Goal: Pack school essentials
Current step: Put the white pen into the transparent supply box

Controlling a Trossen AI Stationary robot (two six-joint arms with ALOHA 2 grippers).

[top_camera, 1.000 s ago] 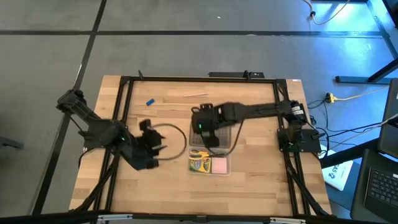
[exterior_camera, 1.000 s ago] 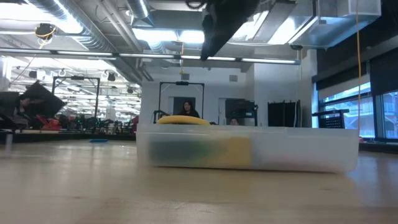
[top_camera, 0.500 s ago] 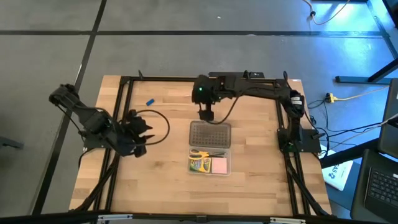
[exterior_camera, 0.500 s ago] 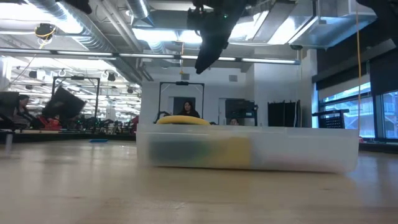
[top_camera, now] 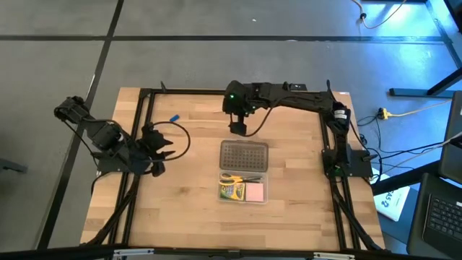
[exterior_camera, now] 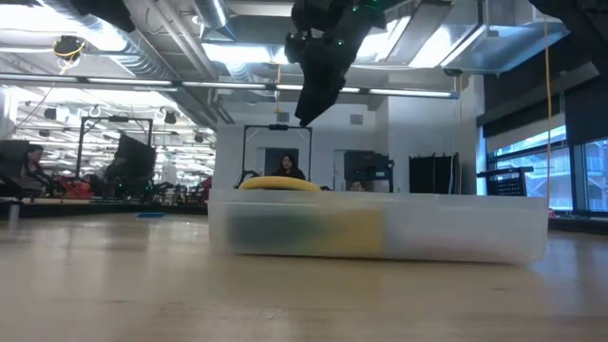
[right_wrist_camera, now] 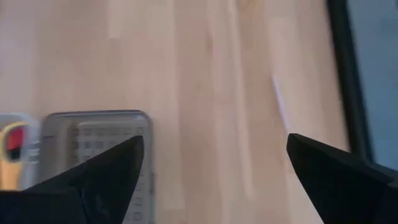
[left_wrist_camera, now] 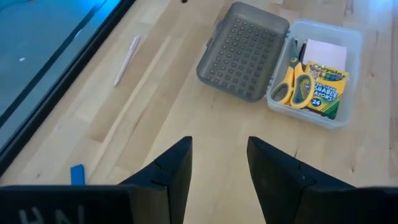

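The clear case [top_camera: 244, 189] lies open mid-table, its grey perforated lid [left_wrist_camera: 244, 51] flat beside the tray. In the tray lie the yellow-handled scissors [left_wrist_camera: 292, 81], the green-and-yellow crayon box [left_wrist_camera: 326, 90] and the pink sticky-note pad [top_camera: 255, 192]. The pale stick [right_wrist_camera: 280, 102] and the tiny blue eraser [top_camera: 174, 118] lie on the wood nearer the far edge. My right gripper [top_camera: 238, 130] hangs open above the table, just beyond the lid's far side. My left gripper [top_camera: 160, 144] is open, off to the case's left.
A black metal frame [top_camera: 144, 108] runs round the table's edges, and a black cable [top_camera: 184, 137] loops beside my left gripper. Bare wood [top_camera: 202, 217] lies near and to the left of the case. People and equipment show in the room behind, in the low view.
My right gripper has travelled from over the case toward the table's far edge, past the lid. My left arm has drawn back toward the table's left edge. The case and its contents have stayed put.
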